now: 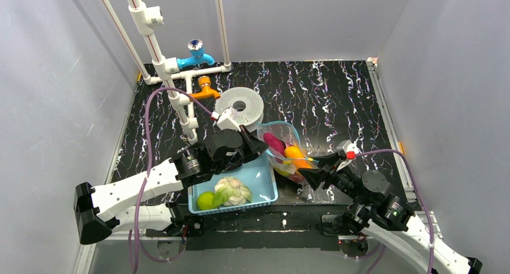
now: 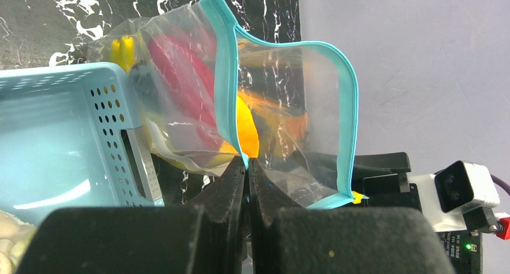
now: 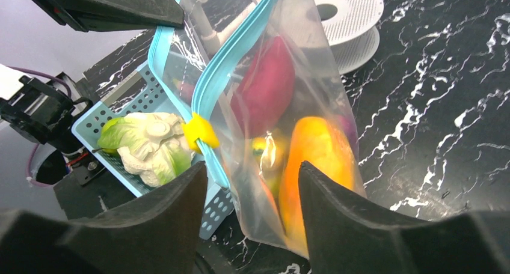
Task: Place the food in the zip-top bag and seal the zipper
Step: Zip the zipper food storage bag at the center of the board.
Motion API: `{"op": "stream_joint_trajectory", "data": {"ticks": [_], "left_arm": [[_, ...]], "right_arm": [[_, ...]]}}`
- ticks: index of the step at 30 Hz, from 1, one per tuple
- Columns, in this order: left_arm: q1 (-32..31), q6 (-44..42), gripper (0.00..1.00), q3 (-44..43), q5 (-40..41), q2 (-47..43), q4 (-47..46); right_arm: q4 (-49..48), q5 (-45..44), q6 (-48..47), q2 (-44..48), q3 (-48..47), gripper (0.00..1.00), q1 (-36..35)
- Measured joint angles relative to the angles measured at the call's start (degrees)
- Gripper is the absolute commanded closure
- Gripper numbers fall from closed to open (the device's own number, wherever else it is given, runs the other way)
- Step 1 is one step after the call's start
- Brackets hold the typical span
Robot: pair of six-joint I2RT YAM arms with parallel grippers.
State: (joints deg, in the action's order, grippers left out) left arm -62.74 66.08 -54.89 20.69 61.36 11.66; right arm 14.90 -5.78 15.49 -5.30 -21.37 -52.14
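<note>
The zip-top bag (image 1: pixel 282 143) stands with its mouth open beside the basket, and its teal zipper (image 2: pixel 224 76) gapes. Inside are a dark maroon piece (image 3: pixel 264 88), an orange piece (image 3: pixel 316 160) and yellow bananas (image 2: pixel 122 48). My left gripper (image 1: pixel 263 148) is shut on the zipper strip of one mouth edge (image 2: pixel 246 161). My right gripper (image 1: pixel 305 167) is open, its fingers either side of the bag's lower corner (image 3: pixel 249 178), near the yellow slider (image 3: pixel 200 133). The white cauliflower (image 1: pixel 233 191) and a green piece (image 1: pixel 205 200) lie in the basket.
The light-blue slotted basket (image 1: pixel 264 193) sits at the near edge, touching the bag. A white spool (image 1: pixel 240 106) lies behind the bag. A blue tap (image 1: pixel 195 56), an orange tap (image 1: pixel 206 89) and white pipes (image 1: pixel 159 63) stand at the back left. Grey walls enclose the table.
</note>
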Motion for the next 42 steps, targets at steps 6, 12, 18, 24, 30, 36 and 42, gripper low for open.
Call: {"op": "stream_joint_trajectory", "data": {"ticks": [6,12,18,24,30,36,42], "left_arm": [[0.0,0.5,1.0,0.96,0.15,-1.09,-0.02],[0.0,0.63,1.0,1.03,0.15,-1.11,-0.02],[0.0,-2.78,0.74,1.09,-1.05,-1.75,-0.59],[0.02,-16.9,0.44,-2.93,-10.1,-1.14,-5.31],[0.0,-36.63,0.33,-13.09,-27.58,5.18,-13.51],[-0.02,-54.66,0.31,-15.34,-41.66,12.52,-15.41],[-0.02,-71.36,0.39,-20.92,-51.87,19.41,-7.43]], "right_arm": [[-3.85,0.35,-2.34,-0.35,0.07,0.62,0.0],[-6.05,-0.13,-3.48,-1.84,0.04,0.95,0.0],[-5.31,-1.55,-3.74,-3.34,-1.99,0.99,0.0],[-2.03,0.0,-3.89,-5.7,-7.43,0.99,0.0],[-0.55,1.75,-3.89,-7.65,-10.27,0.99,0.0],[1.75,3.32,-3.87,-7.67,-10.4,0.99,0.0],[2.58,6.6,-4.87,-7.17,-10.86,0.99,0.0]]}}
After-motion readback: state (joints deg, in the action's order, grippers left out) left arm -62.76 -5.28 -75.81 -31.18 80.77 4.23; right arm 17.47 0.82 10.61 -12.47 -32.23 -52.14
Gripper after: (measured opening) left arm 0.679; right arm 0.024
